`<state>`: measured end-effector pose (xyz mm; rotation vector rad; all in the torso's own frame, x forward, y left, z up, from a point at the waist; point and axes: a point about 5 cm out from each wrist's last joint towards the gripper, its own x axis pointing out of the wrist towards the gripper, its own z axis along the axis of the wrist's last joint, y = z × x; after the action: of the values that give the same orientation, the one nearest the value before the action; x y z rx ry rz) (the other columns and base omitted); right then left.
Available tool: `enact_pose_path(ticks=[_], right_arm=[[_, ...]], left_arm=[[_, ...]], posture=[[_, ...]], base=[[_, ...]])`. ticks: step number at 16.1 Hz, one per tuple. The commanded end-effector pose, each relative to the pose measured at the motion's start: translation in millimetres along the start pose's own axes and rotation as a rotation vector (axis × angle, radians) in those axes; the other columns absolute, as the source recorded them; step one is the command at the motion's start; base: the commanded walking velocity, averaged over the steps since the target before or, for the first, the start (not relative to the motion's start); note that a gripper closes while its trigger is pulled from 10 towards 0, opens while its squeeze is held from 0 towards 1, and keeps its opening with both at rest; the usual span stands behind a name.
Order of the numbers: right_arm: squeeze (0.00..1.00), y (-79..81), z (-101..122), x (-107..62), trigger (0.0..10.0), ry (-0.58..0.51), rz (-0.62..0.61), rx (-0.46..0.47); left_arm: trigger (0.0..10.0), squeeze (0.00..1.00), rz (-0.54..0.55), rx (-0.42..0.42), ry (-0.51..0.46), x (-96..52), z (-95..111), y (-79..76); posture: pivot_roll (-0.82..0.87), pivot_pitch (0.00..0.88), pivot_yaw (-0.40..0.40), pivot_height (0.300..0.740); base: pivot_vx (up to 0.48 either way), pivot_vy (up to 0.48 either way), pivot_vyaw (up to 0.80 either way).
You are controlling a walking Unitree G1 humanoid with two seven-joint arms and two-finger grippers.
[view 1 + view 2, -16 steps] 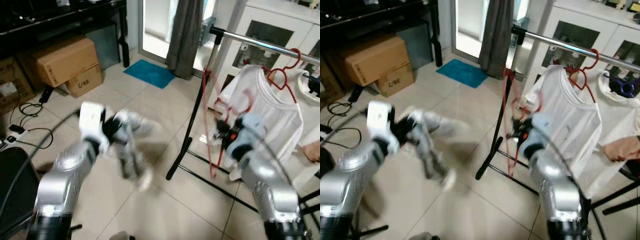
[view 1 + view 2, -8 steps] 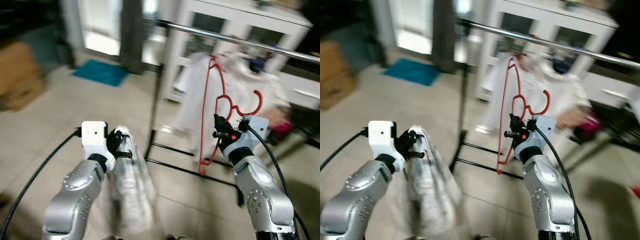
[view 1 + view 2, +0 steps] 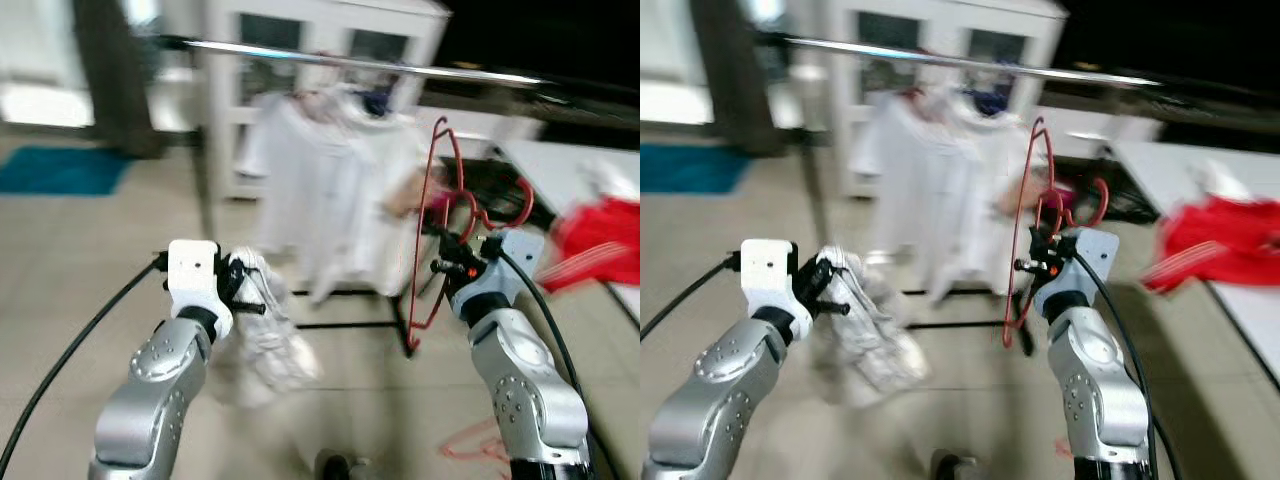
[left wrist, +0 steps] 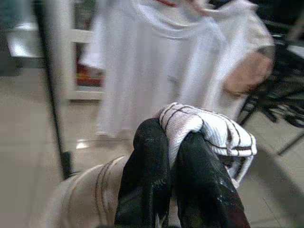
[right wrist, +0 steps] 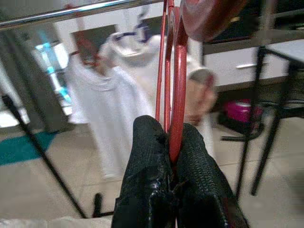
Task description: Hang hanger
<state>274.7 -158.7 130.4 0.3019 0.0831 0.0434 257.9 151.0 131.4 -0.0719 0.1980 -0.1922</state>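
Observation:
A red hanger [image 3: 428, 230] stands upright in front of me, and my right gripper [image 3: 447, 266] is shut on its wire; the black fingers [image 5: 152, 156] pinch the red wire [image 5: 178, 90] in the right wrist view. My left gripper [image 3: 238, 290] is shut on a white striped garment [image 3: 268, 335] that droops below it; its fingers [image 4: 152, 161] clamp a fold of the cloth [image 4: 204, 126]. A silver clothes rail [image 3: 330, 62] runs across ahead, with white shirts [image 3: 320, 170] hanging from it. The views are blurred.
A white cabinet [image 3: 320, 20] stands behind the rail. At the right lies red cloth [image 3: 600, 235] on a white surface. Another red hanger [image 3: 478, 443] lies on the tiled floor near my right arm. A teal mat [image 3: 55, 170] lies at the far left.
The camera has swung to the right: the rail and shirts have slid left in the picture and the red cloth has come into view. Both grippers keep their hold.

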Motion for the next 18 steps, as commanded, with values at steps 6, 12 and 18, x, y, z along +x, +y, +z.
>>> enact_pose_path(ticks=[6, 12, 18], right_arm=[[0.0, -11.9, 3, -0.8, 10.0, 0.032, -0.048, -0.086], [0.0, -12.1, 5, -2.1, 10.0, -0.008, -0.046, -0.109], [0.0, -9.5, 4, -1.8, 10.0, -0.018, -0.012, -0.075]], left_arm=[[10.0, 0.0, -0.054, 0.024, -0.054, 4.5, 11, -13.7], [10.0, 0.0, -0.045, 0.046, -0.066, 10.9, 16, -5.9], [10.0, 0.0, -0.049, 0.05, -0.073, 12.7, 15, -7.2]], posture=[[-0.08, 0.0, -0.103, 0.74], [-0.1, 0.0, -0.064, 0.74], [-0.09, 0.0, -0.065, 0.74]], base=[[0.0, 0.0, -0.79], [0.0, 0.0, -0.8], [0.0, 0.0, -0.8]])
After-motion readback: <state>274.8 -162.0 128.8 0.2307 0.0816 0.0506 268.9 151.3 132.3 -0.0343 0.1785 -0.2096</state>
